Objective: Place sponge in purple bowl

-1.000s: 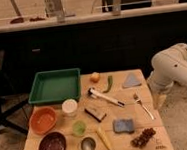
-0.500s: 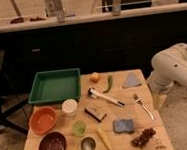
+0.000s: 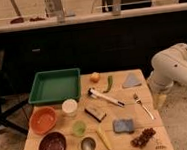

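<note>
Hanging by the wooden table's [image 3: 121,89] right edge, your gripper [image 3: 160,100] could be spread or together, can't tell. Small flat blue-grey sponge [image 3: 123,125] lies lower centre-right, well apart from the round dark-purple bowl [image 3: 52,146] at lower left.

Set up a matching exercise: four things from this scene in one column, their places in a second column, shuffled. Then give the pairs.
Things:
1. sponge
2. purple bowl
3. green tray
4. gripper

Places:
A. beyond the right edge of the table, hanging low
B. near left corner of the table
C. far left of the table
D. near right part of the table, beside the grapes

Pairs: 1-D, 2-B, 3-C, 4-A.
</note>
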`<move>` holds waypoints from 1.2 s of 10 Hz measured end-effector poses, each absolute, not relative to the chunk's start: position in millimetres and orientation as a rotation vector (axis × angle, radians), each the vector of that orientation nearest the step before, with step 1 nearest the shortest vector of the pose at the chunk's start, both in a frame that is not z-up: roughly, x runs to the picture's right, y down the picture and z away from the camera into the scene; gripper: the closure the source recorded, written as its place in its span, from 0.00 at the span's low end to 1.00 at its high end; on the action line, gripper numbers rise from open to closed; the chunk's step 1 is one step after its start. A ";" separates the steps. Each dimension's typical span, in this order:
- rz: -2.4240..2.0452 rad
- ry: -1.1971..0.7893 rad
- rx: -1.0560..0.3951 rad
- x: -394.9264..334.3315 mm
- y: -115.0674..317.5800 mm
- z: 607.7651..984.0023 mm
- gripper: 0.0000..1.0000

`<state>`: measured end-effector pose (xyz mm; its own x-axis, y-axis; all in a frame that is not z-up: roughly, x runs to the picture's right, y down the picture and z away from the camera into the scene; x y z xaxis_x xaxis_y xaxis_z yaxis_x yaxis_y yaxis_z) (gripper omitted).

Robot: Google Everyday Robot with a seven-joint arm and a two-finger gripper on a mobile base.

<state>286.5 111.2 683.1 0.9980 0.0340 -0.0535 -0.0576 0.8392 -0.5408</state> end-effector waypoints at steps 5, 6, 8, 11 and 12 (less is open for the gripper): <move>0.051 0.042 -0.572 287.1 110.3 682.9 0.20; 0.049 0.042 -0.573 287.0 110.5 682.8 0.20; 0.049 0.042 -0.573 287.0 110.5 682.8 0.20; 0.081 0.062 -0.588 284.6 118.0 686.6 0.20; 0.094 0.066 -0.599 279.7 125.8 691.3 0.20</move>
<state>279.7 125.8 691.3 0.9936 0.0690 -0.0893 -0.1073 0.8217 -0.5597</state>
